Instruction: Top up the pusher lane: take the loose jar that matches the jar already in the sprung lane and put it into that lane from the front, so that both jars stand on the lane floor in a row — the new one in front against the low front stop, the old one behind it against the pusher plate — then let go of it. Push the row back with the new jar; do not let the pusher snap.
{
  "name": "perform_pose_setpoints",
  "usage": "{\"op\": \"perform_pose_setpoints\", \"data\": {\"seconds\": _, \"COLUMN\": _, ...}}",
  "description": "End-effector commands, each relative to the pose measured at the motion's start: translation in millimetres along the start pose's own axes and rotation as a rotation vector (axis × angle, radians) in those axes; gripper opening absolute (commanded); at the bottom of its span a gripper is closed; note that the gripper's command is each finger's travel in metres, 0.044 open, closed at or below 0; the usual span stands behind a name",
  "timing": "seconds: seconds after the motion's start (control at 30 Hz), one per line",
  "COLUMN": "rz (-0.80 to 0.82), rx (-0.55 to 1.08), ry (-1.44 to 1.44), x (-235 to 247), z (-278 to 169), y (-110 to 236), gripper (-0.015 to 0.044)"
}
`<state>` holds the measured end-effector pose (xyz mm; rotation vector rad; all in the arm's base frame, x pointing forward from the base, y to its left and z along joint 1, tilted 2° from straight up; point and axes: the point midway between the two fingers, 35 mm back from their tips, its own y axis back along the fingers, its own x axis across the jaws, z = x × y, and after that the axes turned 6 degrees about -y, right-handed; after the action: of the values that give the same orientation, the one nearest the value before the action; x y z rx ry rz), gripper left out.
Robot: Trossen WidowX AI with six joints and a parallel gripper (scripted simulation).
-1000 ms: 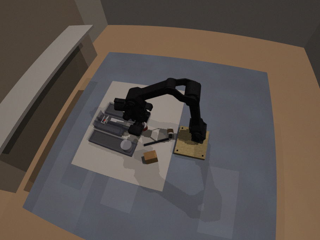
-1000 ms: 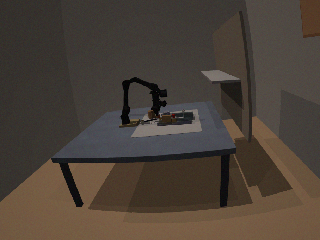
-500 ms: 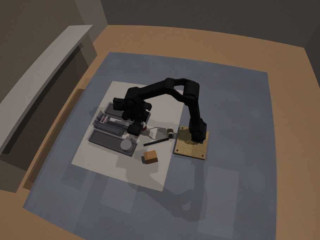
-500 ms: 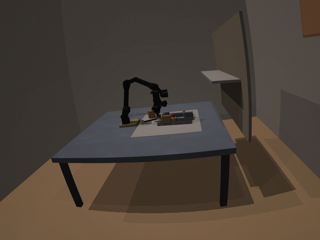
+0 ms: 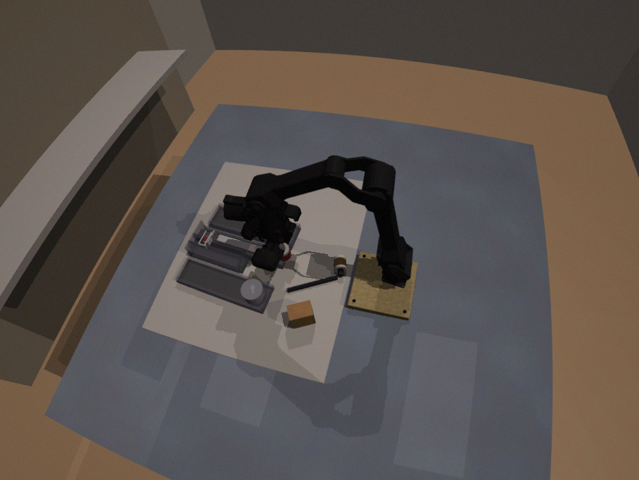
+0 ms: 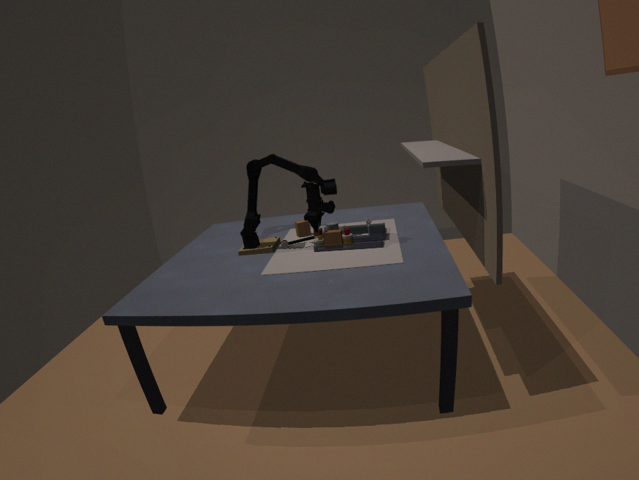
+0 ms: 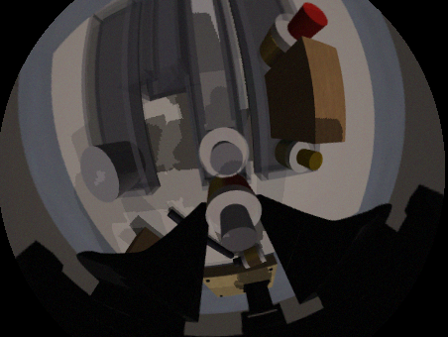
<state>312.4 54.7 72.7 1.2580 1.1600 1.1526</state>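
Three long grey trays (image 5: 206, 281) lie side by side on a pale sheet (image 5: 242, 356). The middle tray (image 7: 210, 85) holds a jar with a grey lid (image 7: 224, 155) at its front end. The near tray has a grey round can (image 5: 251, 290) at its front; what the far one holds is hidden from above by the arm.

The gripper (image 7: 239, 224) is clamped on a second, grey-lidded jar (image 7: 236, 217) with a reddish band (its body mostly lost in shadow), just before the middle tray's front and close in front of the first jar. Whether they touch is unclear.

In the far tray stand a wooden block (image 7: 310, 92), a red-capped jar (image 7: 299, 24) and a small yellow-capped one (image 7: 299, 157).
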Motion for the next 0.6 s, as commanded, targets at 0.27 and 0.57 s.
{"op": "perform_pose_setpoints", "data": {"seconds": 0.27, "rz": 0.005, "rx": -0.016, "ry": 0.003, "x": 2.1, "z": 11.1, "y": 0.7, "gripper": 0.0000}}
{"op": "perform_pose_setpoints", "data": {"seconds": 0.57, "rz": 0.005, "rx": -0.017, "ry": 0.003, "x": 2.4, "z": 14.7, "y": 0.9, "gripper": 0.0000}}
